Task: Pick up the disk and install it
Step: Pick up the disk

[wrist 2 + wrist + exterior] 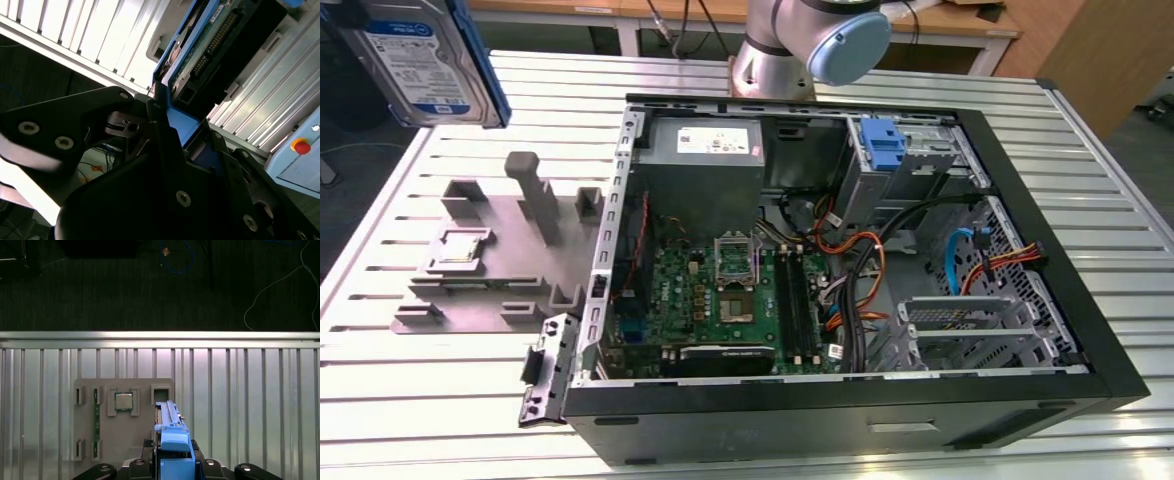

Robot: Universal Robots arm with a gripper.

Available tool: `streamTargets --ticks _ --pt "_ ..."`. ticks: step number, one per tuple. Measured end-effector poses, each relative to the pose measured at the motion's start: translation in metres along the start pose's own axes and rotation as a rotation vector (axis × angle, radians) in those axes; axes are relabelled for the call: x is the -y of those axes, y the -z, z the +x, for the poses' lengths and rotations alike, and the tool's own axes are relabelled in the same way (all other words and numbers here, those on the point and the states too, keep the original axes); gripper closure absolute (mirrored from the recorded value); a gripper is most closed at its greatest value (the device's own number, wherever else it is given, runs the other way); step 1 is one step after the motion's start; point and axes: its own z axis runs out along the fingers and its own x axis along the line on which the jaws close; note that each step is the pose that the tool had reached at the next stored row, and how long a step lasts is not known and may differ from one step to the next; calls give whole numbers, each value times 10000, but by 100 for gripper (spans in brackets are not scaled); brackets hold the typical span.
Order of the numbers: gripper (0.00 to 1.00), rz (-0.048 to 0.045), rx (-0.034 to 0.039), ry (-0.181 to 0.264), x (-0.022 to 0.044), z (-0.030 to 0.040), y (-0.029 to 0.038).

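- Pincer: clamped on the blue carrier's end, one black finger on each side, as seen in both wrist views. Grip looks centred on the frame.
- Disk: held aloft and edge-up. It is off the table and well apart from the computer case, at the far upper corner on the exterior view's left. Its white-and-blue label faces the exterior view, and its circuit-board side faces the second wrist view.
- Directly beneath, in the first wrist view: grey fixture, well below the disk and not touching it. A small square chip sits in one of its pockets.
- Slatted table: carries the fixture and the case side by side.
- Computer case: lying open, board and bays exposed. A bare blue bracket stands in the far bay, a metal cage sits near the front, and orange cables loop between them.
- Step in hand, by my judgement: carrying; the disk is lifted but not yet installed.
- Handling notes, also judgement:
  - Keep the clamp firm and square, because the plastic frame may flex or pivot between my fingers.
  - Hold the disk level in its edge-up attitude.
  - Travel high enough to clear the fixture's tall post and the case wall.
  - Stay away from the cable loops, the likeliest snag.
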Motion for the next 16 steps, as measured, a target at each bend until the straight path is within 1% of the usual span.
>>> streamTargets --ticks 16 --pt "63 -1 -7 0 -1 -4 89"
